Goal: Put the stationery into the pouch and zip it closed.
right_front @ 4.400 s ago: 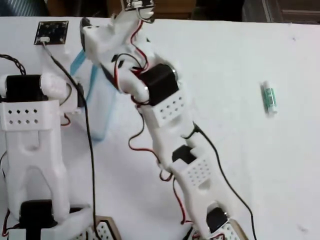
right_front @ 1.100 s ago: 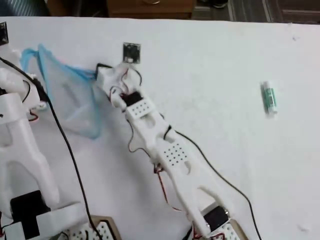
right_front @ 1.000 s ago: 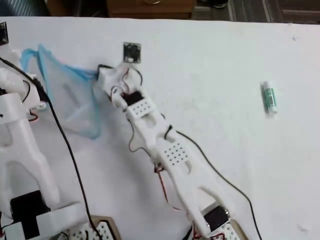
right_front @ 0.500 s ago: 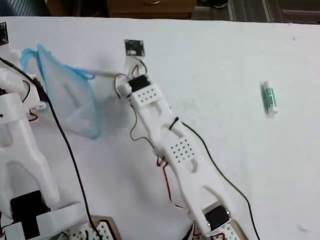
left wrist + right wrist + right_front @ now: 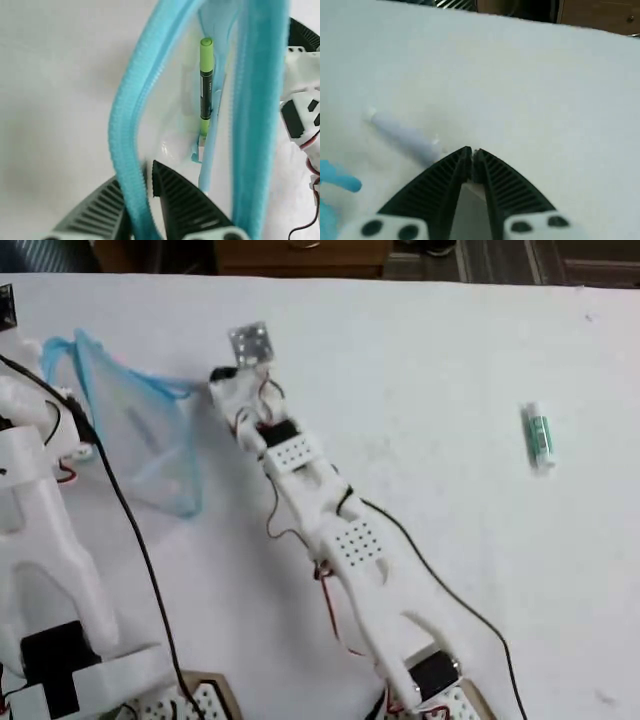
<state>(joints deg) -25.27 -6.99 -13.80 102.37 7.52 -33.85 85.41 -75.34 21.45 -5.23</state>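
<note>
A clear pouch [image 5: 135,435] with a blue zipper edge [image 5: 127,125] lies at the table's left. My left gripper [image 5: 149,167] is shut on that zipper edge. A green and black pen [image 5: 206,82] lies inside the pouch. My right gripper [image 5: 213,380] [image 5: 471,151] is at the pouch's right corner, fingers shut tip to tip. A pale white pen [image 5: 402,132] lies on the table and points toward the pouch's blue edge [image 5: 335,180], its near end hidden behind one finger. A green and white glue stick [image 5: 538,436] lies far right.
The right arm [image 5: 350,540] stretches diagonally from the front edge across the middle of the table. The left arm's white body [image 5: 45,530] and a black cable [image 5: 140,550] stand at the front left. The table's back edge runs along the top.
Half a second ago the right gripper had pulled back, with the white pen showing between it and the pouch. It has now moved left again to the pouch's corner. The left arm held still.
</note>
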